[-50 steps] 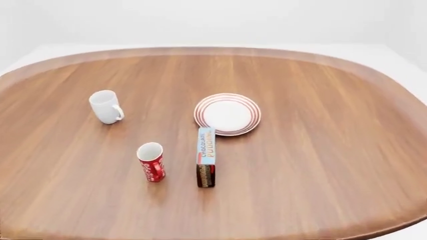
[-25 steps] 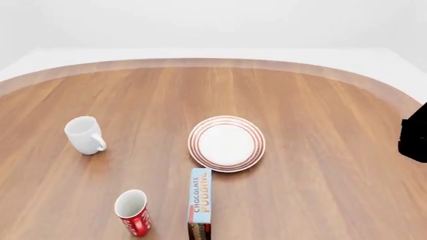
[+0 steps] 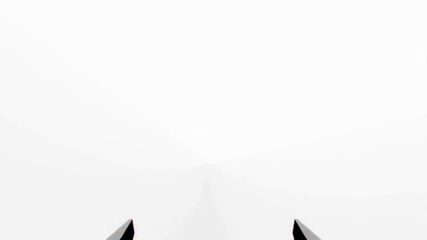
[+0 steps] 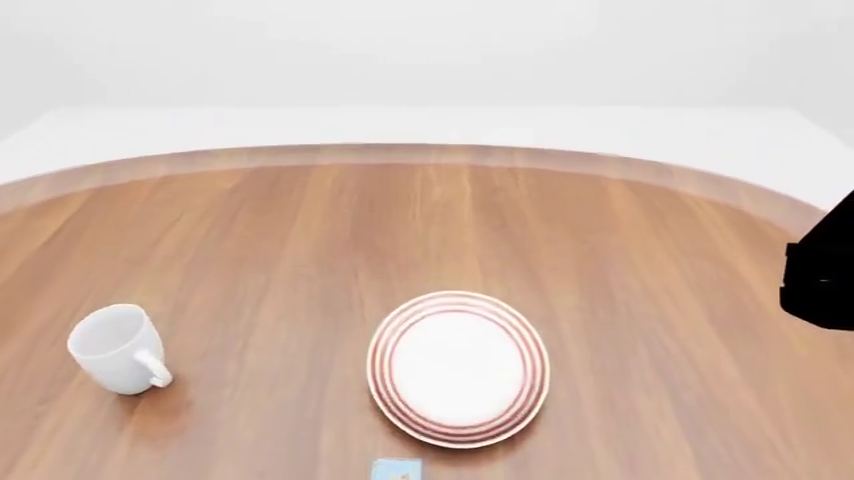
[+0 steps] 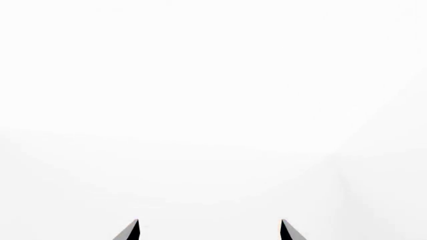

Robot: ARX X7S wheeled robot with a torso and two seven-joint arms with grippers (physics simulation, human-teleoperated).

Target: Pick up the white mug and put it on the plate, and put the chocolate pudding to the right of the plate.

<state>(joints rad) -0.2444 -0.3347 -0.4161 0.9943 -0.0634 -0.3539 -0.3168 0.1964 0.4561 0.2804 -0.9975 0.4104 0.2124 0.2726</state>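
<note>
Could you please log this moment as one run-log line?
white mug: on table, untouched | plate: empty | left claw: open | right claw: open

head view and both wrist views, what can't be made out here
- Chocolate pudding: head view's bottom edge cuts off all but its top.
- Right arm: a dark shape cut by the head view's right edge.
- Left hand, right hand: wrist views show only fingertips against blank white.

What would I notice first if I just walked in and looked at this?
Probably the plate with red rings, near the middle of the brown wooden table. Then the white mug, standing upright off to the plate's left. A black robot part pokes in at the right edge.
</note>
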